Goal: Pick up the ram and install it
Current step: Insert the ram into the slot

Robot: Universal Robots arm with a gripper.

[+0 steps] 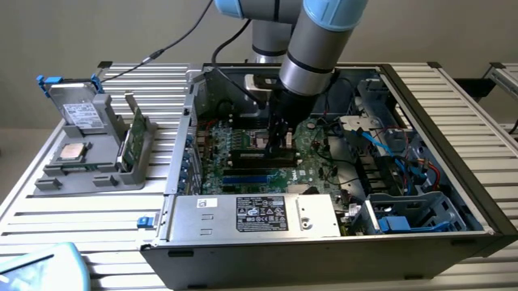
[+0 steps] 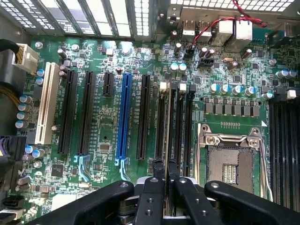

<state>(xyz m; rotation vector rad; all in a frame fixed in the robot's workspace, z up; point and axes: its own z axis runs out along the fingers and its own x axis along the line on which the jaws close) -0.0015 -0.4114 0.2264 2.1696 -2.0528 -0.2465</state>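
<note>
Green ram [image 2: 167,131], seemingly edge-on | fingers [image 2: 152,190] closed on it | over black motherboard slots [image 2: 180,126]

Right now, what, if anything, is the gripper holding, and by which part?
The gripper appears to pinch the ram, a thin board seen edge-on, by the middle of its top edge, over the motherboard slots.

The DELL logo on the motherboard can be read in this scene. A black label [image 1: 261,213] on the silver power supply [image 1: 319,219] and a white label [image 1: 79,113] on the drive box [image 1: 70,94] carry lettering too small to make out.
</note>
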